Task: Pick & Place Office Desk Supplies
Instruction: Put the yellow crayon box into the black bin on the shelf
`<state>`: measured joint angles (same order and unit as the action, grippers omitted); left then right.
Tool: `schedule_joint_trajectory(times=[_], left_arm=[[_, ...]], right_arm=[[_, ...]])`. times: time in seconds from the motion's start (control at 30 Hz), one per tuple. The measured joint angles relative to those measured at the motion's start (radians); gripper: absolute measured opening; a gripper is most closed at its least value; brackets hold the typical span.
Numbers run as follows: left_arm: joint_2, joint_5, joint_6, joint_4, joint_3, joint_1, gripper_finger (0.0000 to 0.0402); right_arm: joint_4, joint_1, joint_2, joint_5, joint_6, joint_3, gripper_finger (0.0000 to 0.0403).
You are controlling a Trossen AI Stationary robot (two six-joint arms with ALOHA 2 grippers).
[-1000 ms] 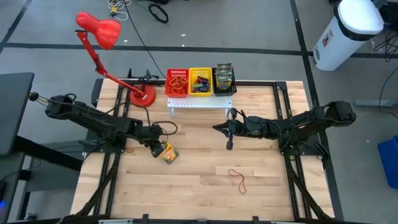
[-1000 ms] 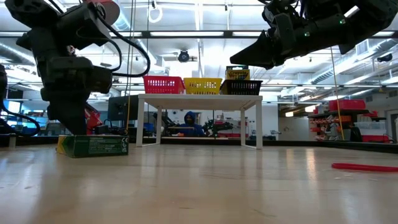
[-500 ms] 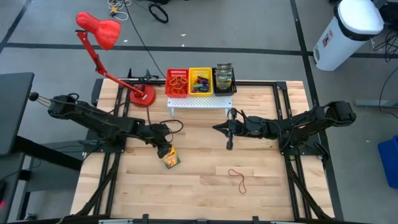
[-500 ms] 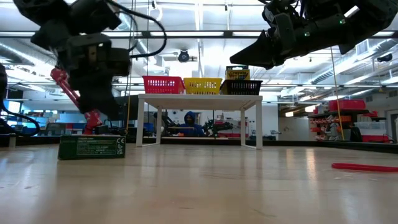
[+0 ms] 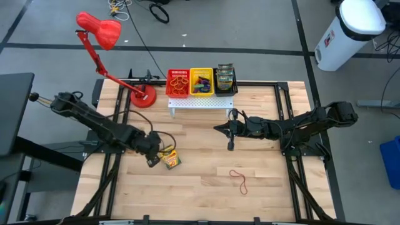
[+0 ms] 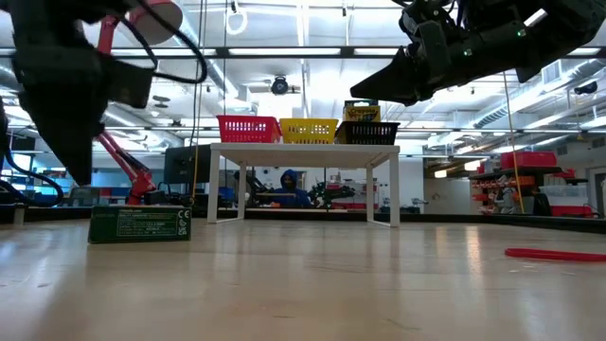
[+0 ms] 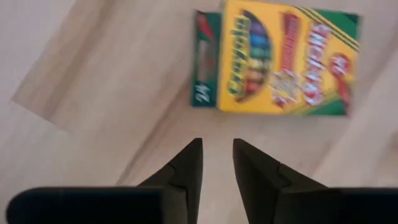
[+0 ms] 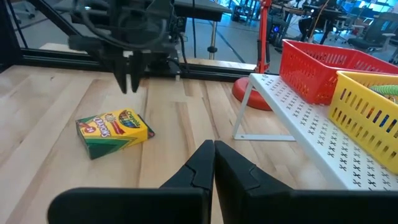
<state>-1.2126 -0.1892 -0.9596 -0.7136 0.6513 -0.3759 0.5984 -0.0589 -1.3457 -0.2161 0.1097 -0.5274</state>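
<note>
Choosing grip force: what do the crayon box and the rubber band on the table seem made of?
The crayon box looks like thin printed cardboard with a slight sheen: folded edges, colour print. The rubber band looks like thin matte red rubber, lying in a limp loop; too small to be sure.

The high view looks straight down on the whole table (image 5: 206,181), both arms entering from the frame's sides. The low view sits at table-top level, facing across to the rack (image 6: 303,152) at centre and the room behind. The left wrist view looks steeply down, close over the crayon box (image 7: 280,59) in its upper right. The right wrist view faces across the table, farther off, sharing that box (image 8: 113,132) at left and the rack (image 8: 311,134) at right.
</note>
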Motion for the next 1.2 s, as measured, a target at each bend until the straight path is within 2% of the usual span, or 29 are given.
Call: schedule_joint_trajectory(times=[0.17,0.53,0.97,1.2], left_arm=[[0.003,-0.022,0.008,0.109,-0.093,0.053,0.0099],[0.122,0.163,0.102,0.471,-0.318,0.226,0.0099],[0.103,0.201,0.149,0.565,-0.359,0.251,0.0098],[0.041,0.222,0.179,0.590,-0.357,0.242,0.0098]], right_arm=[[-0.002,0.000,0.000,0.000,0.000,0.000,0.0021],[0.003,0.000,0.000,0.000,-0.007,0.000,0.0021],[0.005,0.000,0.000,0.001,-0.008,0.000,0.0021],[0.005,0.000,0.000,0.000,-0.008,0.000,0.0021]])
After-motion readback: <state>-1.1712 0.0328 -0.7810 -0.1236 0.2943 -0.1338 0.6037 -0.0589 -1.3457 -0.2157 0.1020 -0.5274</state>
